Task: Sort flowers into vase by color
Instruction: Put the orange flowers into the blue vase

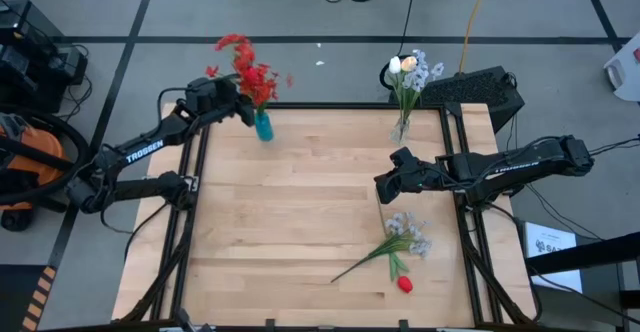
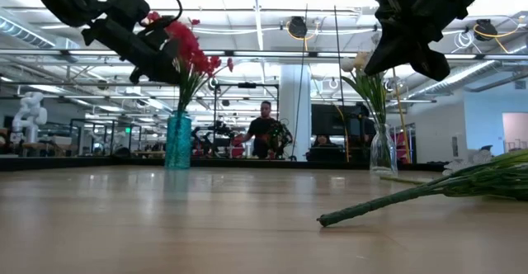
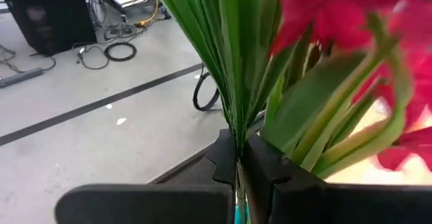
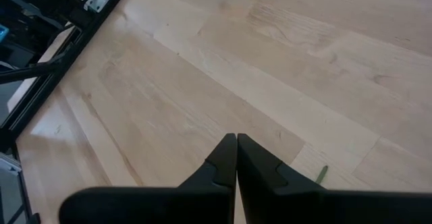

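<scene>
Red flowers [image 1: 250, 72] stand in a teal vase [image 1: 263, 125] at the table's far left; the low view shows the vase [image 2: 177, 142] upright. My left gripper [image 1: 244, 107] is at their stems, shut. White and pale flowers [image 1: 410, 72] stand in a clear vase [image 1: 401, 129] at the far right. A pale spray with a long green stem [image 1: 395, 242] and a red tulip bud [image 1: 405, 284] lie flat on the table near the right edge. My right gripper [image 1: 383, 185] hovers above the table, shut and holding nothing [image 4: 236, 158]. My left gripper [image 3: 237, 162] pinches the red flowers' green stems [image 3: 236, 133] between its two fingers, just above the teal vase's mouth. It comes slanting down from the table's left [image 2: 157, 55]. The stems stay upright, with their lower ends in the vase.
Black frame rails run along the table's left edge [image 1: 190, 202] and right edge [image 1: 465, 202]. The table's middle [image 1: 290, 222] is bare wood. A person [image 2: 264, 129] stands far off in the room beyond the table. Cables and boxes lie on the floor around it.
</scene>
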Available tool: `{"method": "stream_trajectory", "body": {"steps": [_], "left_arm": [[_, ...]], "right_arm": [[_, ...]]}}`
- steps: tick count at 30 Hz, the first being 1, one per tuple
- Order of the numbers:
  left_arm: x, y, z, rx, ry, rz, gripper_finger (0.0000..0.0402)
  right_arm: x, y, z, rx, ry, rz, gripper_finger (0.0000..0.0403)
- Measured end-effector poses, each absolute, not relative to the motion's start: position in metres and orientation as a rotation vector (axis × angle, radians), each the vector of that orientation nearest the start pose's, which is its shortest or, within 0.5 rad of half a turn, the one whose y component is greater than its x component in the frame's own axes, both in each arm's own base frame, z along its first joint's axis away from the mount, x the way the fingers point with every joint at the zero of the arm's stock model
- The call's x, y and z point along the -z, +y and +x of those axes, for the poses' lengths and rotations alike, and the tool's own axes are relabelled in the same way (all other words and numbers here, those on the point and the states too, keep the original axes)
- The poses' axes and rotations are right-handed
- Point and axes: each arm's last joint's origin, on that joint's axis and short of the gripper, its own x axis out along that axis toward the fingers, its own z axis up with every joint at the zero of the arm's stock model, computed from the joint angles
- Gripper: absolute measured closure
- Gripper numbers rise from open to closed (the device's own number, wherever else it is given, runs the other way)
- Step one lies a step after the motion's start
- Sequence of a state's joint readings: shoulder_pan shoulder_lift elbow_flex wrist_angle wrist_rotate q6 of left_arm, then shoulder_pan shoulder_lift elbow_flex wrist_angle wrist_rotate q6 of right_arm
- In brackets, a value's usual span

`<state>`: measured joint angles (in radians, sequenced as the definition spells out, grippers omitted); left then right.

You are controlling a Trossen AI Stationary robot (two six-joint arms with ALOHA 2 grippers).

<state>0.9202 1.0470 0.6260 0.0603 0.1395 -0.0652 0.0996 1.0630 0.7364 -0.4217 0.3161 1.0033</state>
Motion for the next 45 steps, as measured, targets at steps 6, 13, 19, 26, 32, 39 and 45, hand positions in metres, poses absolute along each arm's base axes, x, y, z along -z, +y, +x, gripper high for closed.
{"method": "stream_trajectory", "body": {"steps": [6,13,19,26,32,39,45], "left_arm": [[-0.236,0.169,0.144,-0.807,0.336,-0.255,0.0389],[-0.223,0.165,0.143,-0.82,0.356,-0.285,0.0389],[-0.223,0.165,0.144,-0.816,0.347,-0.307,0.0387],[-0.223,0.164,0.144,-0.804,0.342,-0.313,0.0365],[-0.223,0.164,0.144,-0.804,0.343,-0.312,0.0321],[-0.222,0.164,0.144,-0.809,0.335,-0.338,0.0285],[-0.224,0.162,0.143,-0.785,0.312,-0.396,0.0284]], "right_arm": [[-0.248,0.012,0.213,0.55,0.559,0.801,0.0399],[-0.248,0.012,0.213,0.55,0.558,0.801,0.0399],[-0.248,0.012,0.213,0.55,0.558,0.801,0.0399],[-0.248,0.012,0.213,0.551,0.557,0.804,0.0399],[-0.248,0.012,0.213,0.552,0.557,0.804,0.0399],[-0.248,0.011,0.212,0.573,0.542,0.794,0.0399],[-0.248,0.011,0.213,0.574,0.541,0.794,0.0399]]}}
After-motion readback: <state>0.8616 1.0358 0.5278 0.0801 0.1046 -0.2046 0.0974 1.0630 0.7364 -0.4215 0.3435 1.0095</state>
